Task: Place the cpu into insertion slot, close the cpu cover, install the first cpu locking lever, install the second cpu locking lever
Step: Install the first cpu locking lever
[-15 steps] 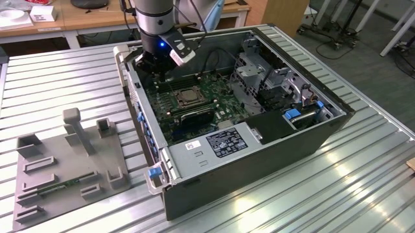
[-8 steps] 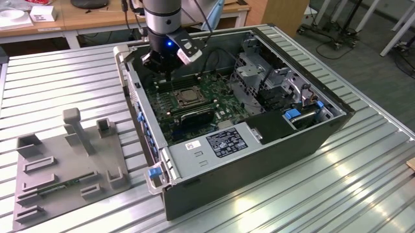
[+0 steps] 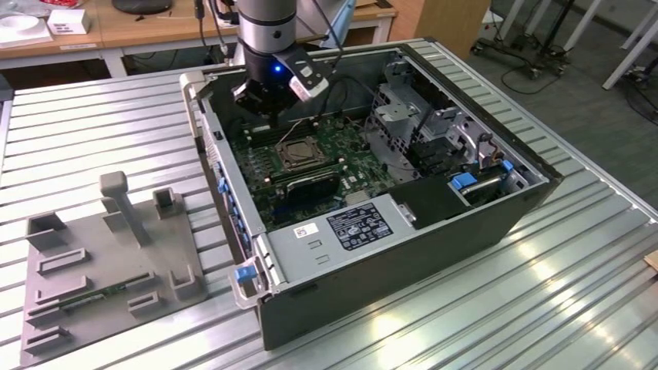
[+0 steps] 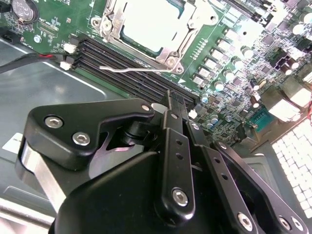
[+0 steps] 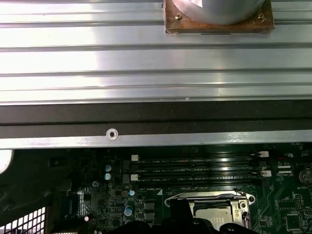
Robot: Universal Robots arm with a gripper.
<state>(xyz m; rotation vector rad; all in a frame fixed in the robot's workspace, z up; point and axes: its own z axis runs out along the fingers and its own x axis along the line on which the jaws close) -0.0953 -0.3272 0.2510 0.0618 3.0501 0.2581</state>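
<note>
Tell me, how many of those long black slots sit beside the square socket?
4 in the bank by the case wall. The memory slots lie in two banks, one on each side of the insertion slot.

- The computer case point(image 3: 411, 254) lies on the table point(image 3: 92, 116), fixture plate point(image 3: 103, 270) at the exterior view's left.
- The cpu point(image 4: 151, 24) sits in the insertion slot point(image 4: 113, 27) (memory slots point(image 4: 126, 73) just beside).

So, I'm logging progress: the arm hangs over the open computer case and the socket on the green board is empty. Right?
Not empty: the second wrist view shows the cpu seated in the insertion slot, the cpu cover framing it. The arm does hang over the open computer case.
</note>
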